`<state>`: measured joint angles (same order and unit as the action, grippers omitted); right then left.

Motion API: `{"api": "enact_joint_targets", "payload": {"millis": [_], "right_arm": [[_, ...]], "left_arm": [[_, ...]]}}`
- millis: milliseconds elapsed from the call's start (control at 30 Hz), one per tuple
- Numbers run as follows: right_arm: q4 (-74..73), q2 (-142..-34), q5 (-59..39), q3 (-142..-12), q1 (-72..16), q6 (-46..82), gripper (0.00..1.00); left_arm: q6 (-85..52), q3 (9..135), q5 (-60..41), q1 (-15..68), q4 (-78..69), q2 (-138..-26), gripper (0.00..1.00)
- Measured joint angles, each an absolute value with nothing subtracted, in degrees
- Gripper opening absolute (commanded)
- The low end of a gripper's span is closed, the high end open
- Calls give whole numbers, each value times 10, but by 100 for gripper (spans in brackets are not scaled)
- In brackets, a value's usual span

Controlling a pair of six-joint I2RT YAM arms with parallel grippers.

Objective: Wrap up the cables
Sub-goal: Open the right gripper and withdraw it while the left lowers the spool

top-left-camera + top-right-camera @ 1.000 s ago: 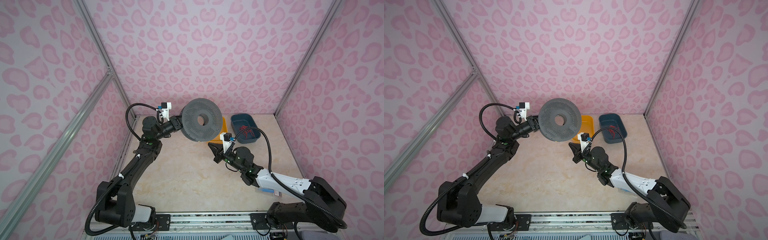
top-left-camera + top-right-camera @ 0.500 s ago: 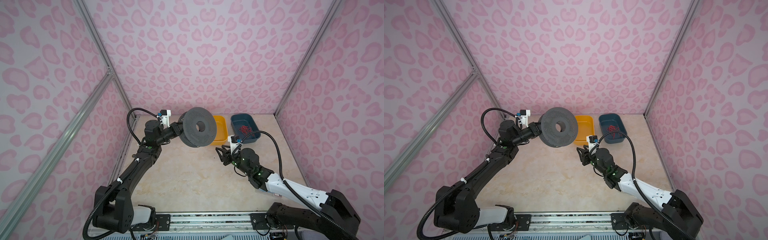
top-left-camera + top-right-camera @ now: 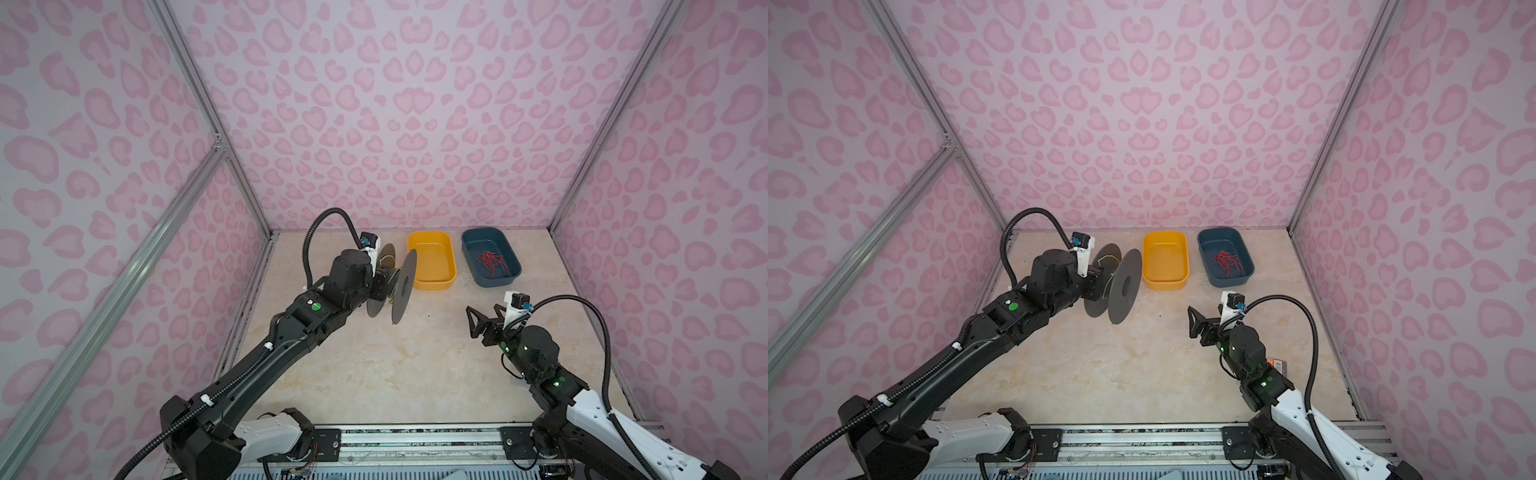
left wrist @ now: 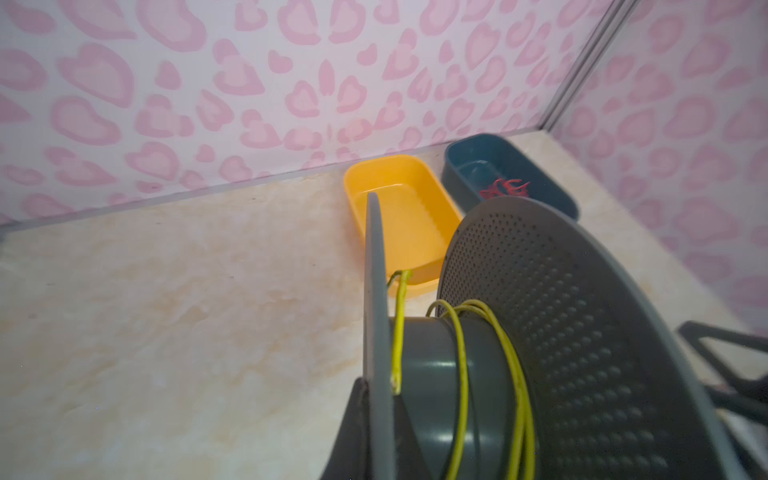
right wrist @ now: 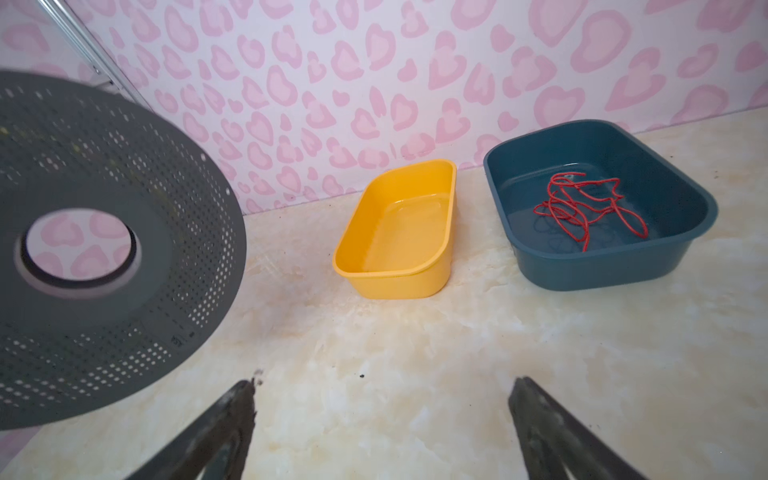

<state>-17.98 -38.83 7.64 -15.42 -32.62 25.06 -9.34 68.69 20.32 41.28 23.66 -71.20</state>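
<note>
Around spool (image 4: 582, 332), yellow wire (image 4: 462, 374), seemingly beside left end effector (image 3: 381, 286)

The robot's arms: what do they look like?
Both the left arm and right arm are black jointed shells, the left white near the base, the right white on the forearm. A ribbed black hose loops along each. Green dots mark the joints, a white camera block tops each wrist, and the right arm's jaws are thin black triangular frames.

Black arms (image 3: 266, 361), white sections (image 3: 270, 434), ribbed hoses (image 3: 307, 257), green lights (image 3: 316, 307), dark fingers (image 5: 226, 424).
</note>
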Motion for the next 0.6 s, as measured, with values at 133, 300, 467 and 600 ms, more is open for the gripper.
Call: {"api": "enact_joint_targets", "payload": {"millis": [133,300,467,600], "right_arm": [[-211,-377,123,-123,-326,251,96],[-225,-380,174,-105,-326,260,98],[-205,-393,212,-117,-326,268,98],[-168,-396,279,-132,-325,291,98]], "left_arm": [[-17,691,340,486,238,-751,3],[87,704,472,568,189,-821,3],[167,710,569,628,138,-911,3],[195,713,623,667,119,-976,3]]}}
